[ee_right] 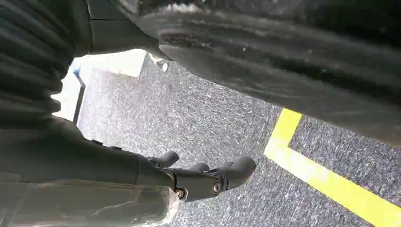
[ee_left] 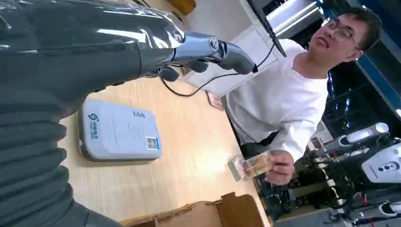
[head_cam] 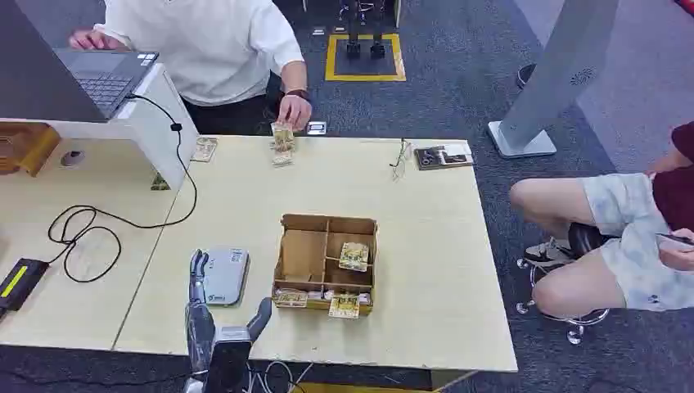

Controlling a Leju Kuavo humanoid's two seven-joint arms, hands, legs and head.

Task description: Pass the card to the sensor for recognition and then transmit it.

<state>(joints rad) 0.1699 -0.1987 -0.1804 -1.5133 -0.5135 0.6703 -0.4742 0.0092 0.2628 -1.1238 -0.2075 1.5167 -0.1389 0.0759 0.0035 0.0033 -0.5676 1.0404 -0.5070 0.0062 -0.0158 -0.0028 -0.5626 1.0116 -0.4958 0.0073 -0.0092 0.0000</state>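
Observation:
The grey-white card sensor [head_cam: 223,276] lies flat on the table left of a compartmented cardboard box [head_cam: 327,223]. One card [head_cam: 353,256] lies in a box compartment, and two more cards [head_cam: 344,305] sit along its near wall. My left hand [head_cam: 209,319] is at the table's near edge just below the sensor, fingers straight and thumb apart, holding nothing. In the left wrist view its fingers [ee_left: 213,49] reach out above the sensor [ee_left: 118,130]. Across the table a person's hand holds cards [head_cam: 283,139]. My right hand [ee_right: 203,177] hangs over the carpet, holding nothing.
A laptop [head_cam: 102,78] sits on a white stand at the back left, with a black cable [head_cam: 90,221] looping over the table. A loose card [head_cam: 204,149], glasses [head_cam: 399,160] and a small board [head_cam: 442,155] lie at the far edge. A seated person [head_cam: 622,237] is at the right.

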